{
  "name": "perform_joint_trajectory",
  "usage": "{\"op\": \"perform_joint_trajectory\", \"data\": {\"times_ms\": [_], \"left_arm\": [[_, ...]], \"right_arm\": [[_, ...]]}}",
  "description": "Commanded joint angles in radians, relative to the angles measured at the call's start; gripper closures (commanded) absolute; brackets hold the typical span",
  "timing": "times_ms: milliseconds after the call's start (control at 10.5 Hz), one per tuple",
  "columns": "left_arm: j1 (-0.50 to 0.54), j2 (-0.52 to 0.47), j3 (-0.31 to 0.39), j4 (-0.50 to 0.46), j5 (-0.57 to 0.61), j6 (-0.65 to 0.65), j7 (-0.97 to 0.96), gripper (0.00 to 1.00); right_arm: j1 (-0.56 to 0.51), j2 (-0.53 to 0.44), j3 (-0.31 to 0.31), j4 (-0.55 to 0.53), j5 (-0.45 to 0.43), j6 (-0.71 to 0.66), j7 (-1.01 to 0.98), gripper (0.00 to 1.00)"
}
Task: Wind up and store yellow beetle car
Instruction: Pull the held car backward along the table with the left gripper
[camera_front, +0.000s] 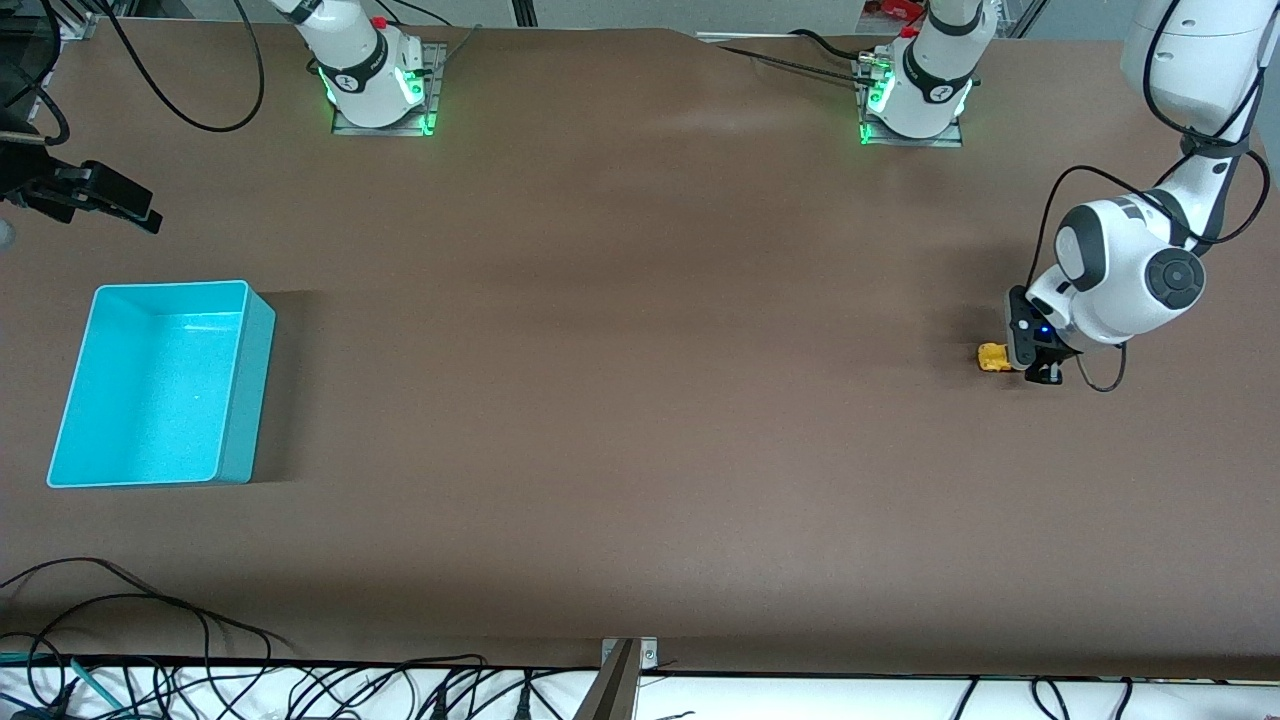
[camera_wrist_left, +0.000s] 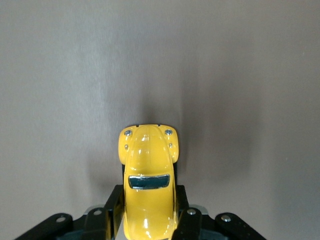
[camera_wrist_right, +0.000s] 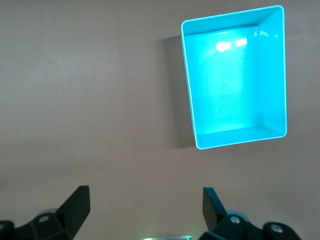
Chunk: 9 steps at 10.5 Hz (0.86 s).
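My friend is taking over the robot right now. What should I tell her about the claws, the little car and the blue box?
Left claw: down at the left arm's end of the table, shut on the yellow beetle car, fingers on its sides.
Right claw: open, holding nothing, up in the air at the right arm's end, waiting.
Turquoise bin: at the right arm's end, nothing in it.
Done: car gripped.
Left: wind it up if not wound, then put it in the bin.

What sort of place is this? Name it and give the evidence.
Probably a robotics lab bench: two Franka arms bolted onto a brown table, loose cables along its edge, plus a turquoise bin and a yellow beetle car.
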Motion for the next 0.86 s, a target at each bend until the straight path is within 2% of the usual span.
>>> {"op": "perform_joint_trajectory", "data": {"times_ms": [0,287,765], "left_arm": [[0.04,0.102,0.009,0.06,-0.007,0.014,0.081,1.0],[0.058,0.113,0.032,0.077,-0.007,0.014,0.112,1.0],[0.055,0.11,0.032,0.077,-0.019,0.014,0.105,1.0]], "right_arm": [[-0.004,-0.001,0.003,0.018,0.01,-0.018,0.004,0.0],[-0.004,-0.001,0.003,0.018,0.01,-0.018,0.004,0.0],[-0.004,-0.001,0.003,0.018,0.01,-0.018,0.004,0.0]]}}
